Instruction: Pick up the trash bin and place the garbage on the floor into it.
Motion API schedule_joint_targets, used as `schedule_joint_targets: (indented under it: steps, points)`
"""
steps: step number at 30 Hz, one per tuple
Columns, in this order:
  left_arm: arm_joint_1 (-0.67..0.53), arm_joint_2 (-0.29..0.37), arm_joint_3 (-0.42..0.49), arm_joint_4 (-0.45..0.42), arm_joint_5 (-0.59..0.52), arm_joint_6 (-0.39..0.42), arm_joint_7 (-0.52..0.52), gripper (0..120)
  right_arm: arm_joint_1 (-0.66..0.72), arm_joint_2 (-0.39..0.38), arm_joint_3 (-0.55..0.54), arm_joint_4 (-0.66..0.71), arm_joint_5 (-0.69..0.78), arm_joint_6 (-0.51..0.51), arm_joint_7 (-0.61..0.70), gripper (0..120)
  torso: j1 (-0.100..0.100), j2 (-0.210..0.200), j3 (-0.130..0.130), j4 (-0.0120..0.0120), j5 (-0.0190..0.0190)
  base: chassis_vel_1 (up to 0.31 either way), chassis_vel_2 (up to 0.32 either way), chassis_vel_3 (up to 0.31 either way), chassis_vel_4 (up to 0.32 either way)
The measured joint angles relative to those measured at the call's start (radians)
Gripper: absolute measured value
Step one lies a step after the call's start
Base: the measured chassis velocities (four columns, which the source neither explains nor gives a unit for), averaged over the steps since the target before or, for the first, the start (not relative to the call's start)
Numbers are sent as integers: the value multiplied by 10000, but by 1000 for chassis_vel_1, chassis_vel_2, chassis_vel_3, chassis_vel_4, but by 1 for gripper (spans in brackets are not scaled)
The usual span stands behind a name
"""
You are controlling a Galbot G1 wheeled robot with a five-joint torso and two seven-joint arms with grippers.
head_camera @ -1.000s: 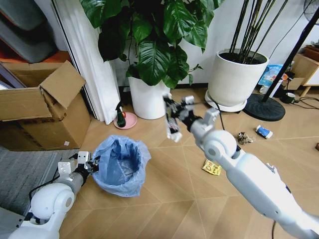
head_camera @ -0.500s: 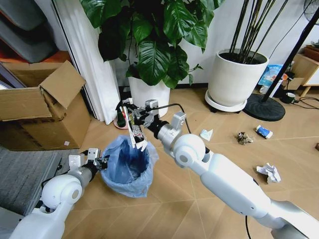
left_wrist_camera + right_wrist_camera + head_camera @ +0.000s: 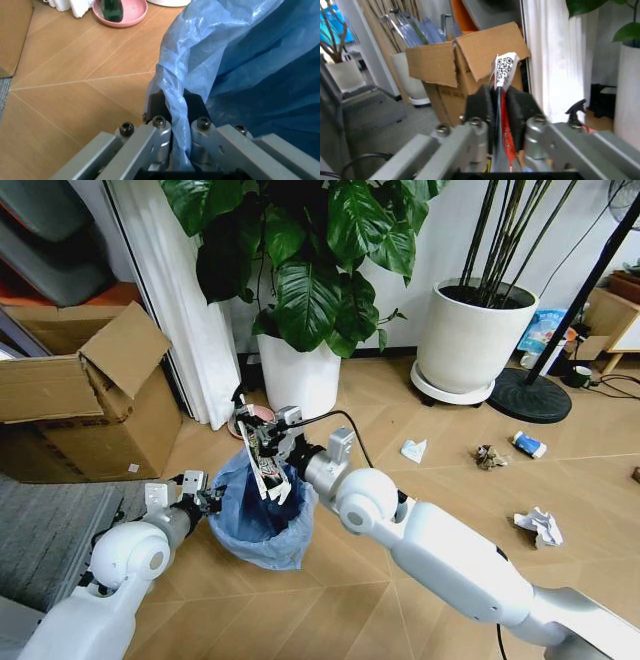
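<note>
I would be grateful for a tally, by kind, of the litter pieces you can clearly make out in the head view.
Crumpled white paper wads: 2
Crumpled grey wrapper: 1
Blue-and-white can: 1
Black, white and red wrapper, held by the right gripper over the blue-lined trash bin gripped by the left gripper: 1
Total: 5

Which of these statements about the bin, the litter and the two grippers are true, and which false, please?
1. The left gripper is clamped on the trash bin's bag rim. True.
2. The right gripper is empty. False: it grips a black, white and red wrapper.
3. The wrapper hangs over the bin's opening. True.
4. All litter is off the floor. False: a white paper wad and a blue-white can lie there.
5. The bin has tipped onto its side. False: its opening faces up.
</note>
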Motion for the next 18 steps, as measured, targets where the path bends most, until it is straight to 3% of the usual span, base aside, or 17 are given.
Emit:
schedule_joint_targets:
  steps: [2, 4, 6, 8, 11, 18]
  points:
    - [10, 2, -23, -1, 1, 0, 17, 0, -14, -65, -87, -8, -102, 41, 36, 25, 0, 0, 0, -1, 0, 0, 0, 0, 0]
    - [10, 2, -30, 0, 1, 0, 20, 0, -19, -70, -102, -9, -109, 41, 41, 27, 0, 0, 0, -1, 0, 0, 0, 0, 0]
    - [10, -9, -49, -1, 5, -1, 33, 0, -29, -35, -128, -14, -102, 46, 77, 39, 0, 0, -1, -1, 0, 0, 0, 0, 0]
    - [10, -15, -49, -2, 7, -2, 36, 0, -29, 5, -129, -24, -75, 46, 107, 41, -1, 0, 0, -1, 0, 0, 0, 0, 0]
    - [5, -35, -59, -4, 18, -11, 43, 0, 16, 72, -151, -44, -8, 46, 168, 57, -1, 0, 0, 0, 0, 0, 0, 0, 0]
    - [58, -81, -162, -6, 56, -39, 85, 0, 0, -58, -71, 45, 128, 26, 353, 79, -1, 0, 0, 0, 0, 0, 0, 0, 0]
